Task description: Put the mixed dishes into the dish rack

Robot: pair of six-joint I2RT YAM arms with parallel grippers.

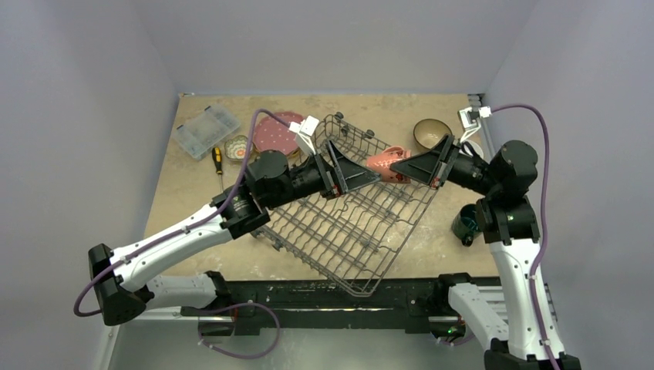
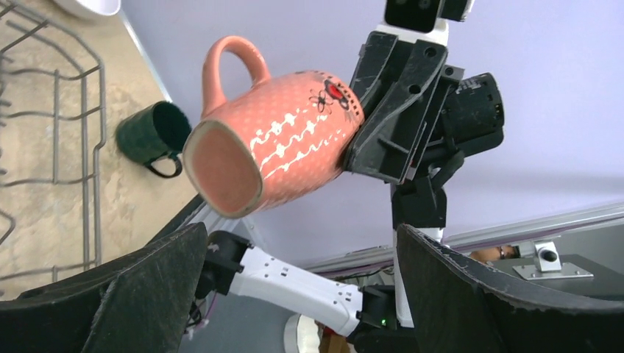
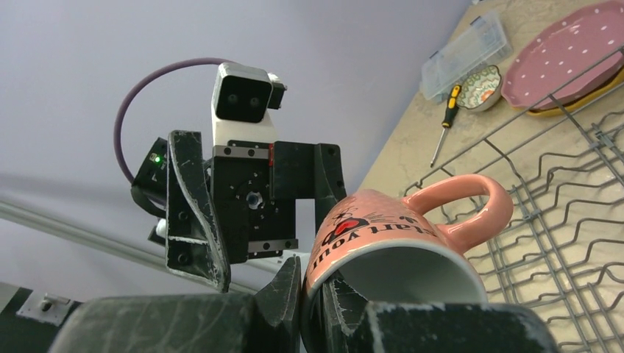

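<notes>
Hardly started, by my read: the dish rack [image 1: 362,223] sits skewed on the desk [image 1: 189,212] and I see no dish in it. The pink plate [image 1: 278,131] lies on the yellow plate [image 3: 563,110] off the rack's far left corner, with the small floral bowl [image 1: 237,146] just beside them. The brown bowl [image 1: 432,132] is at the far right, the white bowl [image 2: 88,6] is only partly in view, and the dark teal mug [image 1: 465,225] is on the desk by my right arm. All of those remain to load. The one in hand is the red-and-white mug [image 2: 272,143], up in the air over the rack's far right edge, tipped on its side with the handle toward the far side and down. My right end effector [image 3: 313,309] is pressed almost together and pinches the mug's wall at the rim, one finger inside and one outside. My left end effector [image 2: 302,294] is spread as wide as it goes, holds nothing and touches nothing. It faces the mug's base from close by, possibly for a handover. The box [image 1: 206,129] and the screwdriver [image 1: 218,162] are not mine to load.
</notes>
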